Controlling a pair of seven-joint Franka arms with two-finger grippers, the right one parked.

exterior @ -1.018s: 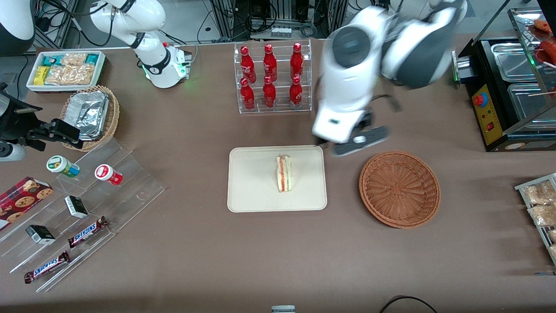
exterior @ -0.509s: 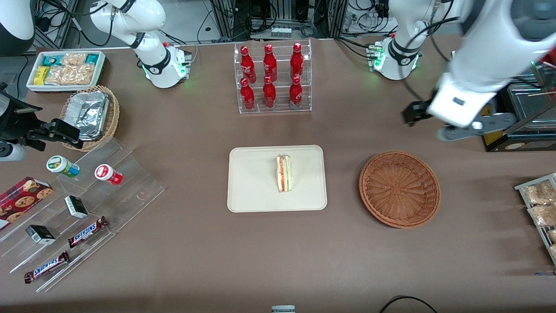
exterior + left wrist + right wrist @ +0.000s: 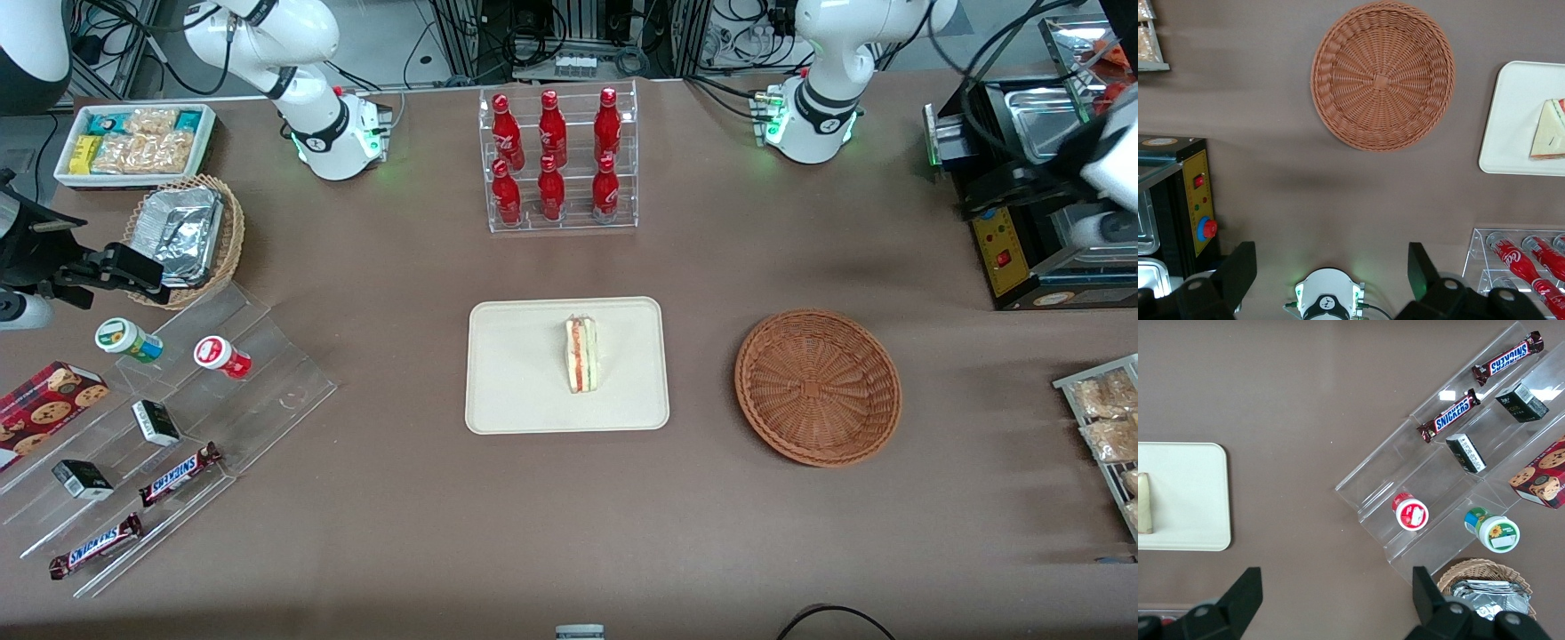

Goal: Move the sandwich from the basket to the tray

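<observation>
With the triangular white-bread sandwich (image 3: 582,355) lying on the cream rectangular tray (image 3: 516,391) and the reddish-brown wicker basket (image 3: 818,386) emptied, the wide-open gripper (image 3: 1331,270) is being held high near the working arm's end, so little risk is being judged.

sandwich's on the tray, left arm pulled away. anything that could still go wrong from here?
Little, as far as I can judge.
1. The sandwich stands on its edge on the tray, so a table bump might tip it flat.
2. The pincer is open and empty, high above the table beside the black appliance at the working arm's end; a careless next move could clip that box.
The basket is empty.
</observation>
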